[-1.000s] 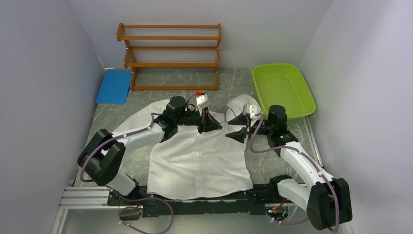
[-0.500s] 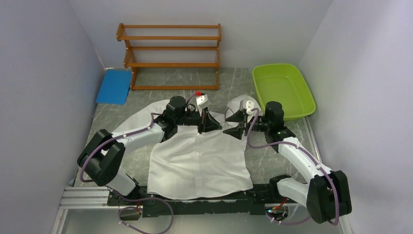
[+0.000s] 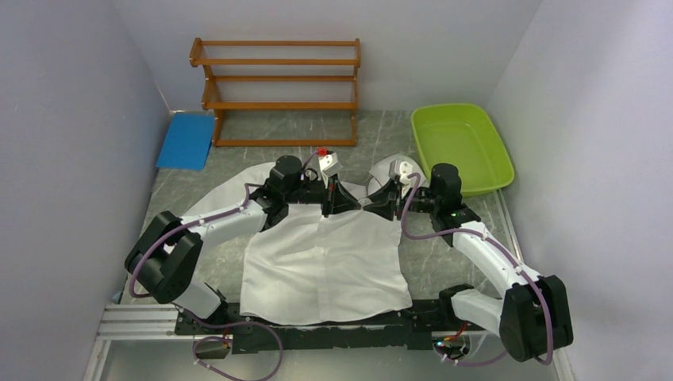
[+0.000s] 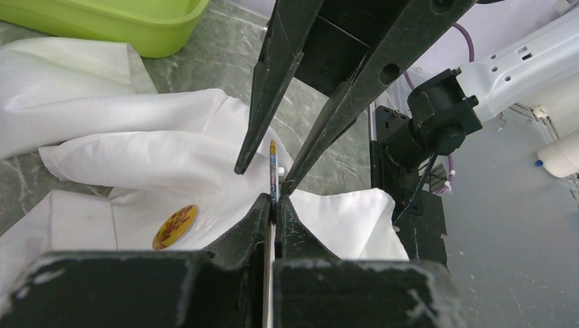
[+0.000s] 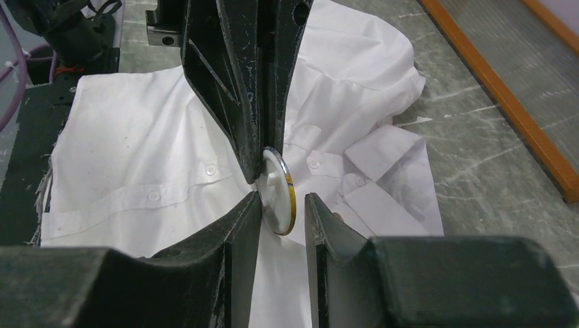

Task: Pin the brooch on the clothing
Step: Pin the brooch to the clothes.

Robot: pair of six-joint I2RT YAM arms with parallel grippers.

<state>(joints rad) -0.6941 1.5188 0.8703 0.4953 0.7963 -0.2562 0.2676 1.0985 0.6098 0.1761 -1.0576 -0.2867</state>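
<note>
The clothing, a white shirt (image 3: 325, 262), lies flat on the table with its collar at the far end. My left gripper (image 4: 273, 199) is shut on the rim of the brooch (image 4: 273, 164), a thin round disc held on edge above the collar. My right gripper (image 5: 283, 198) faces it from the other side, open. Its fingers straddle the brooch (image 5: 276, 188): the left finger is close to the white back and a gap shows at the yellow-rimmed front. In the top view the two grippers (image 3: 337, 198) (image 3: 379, 203) meet tip to tip. A yellow round badge (image 4: 175, 227) lies on the shirt.
A green tub (image 3: 460, 147) stands at the back right, close to the shirt's right sleeve. A wooden rack (image 3: 278, 87) stands against the far wall, and a blue pad (image 3: 185, 140) lies to its left. Grey walls close in both sides.
My right gripper has moved left to meet the left gripper, and its jaws have narrowed around the brooch. The left gripper has stayed shut in place.
</note>
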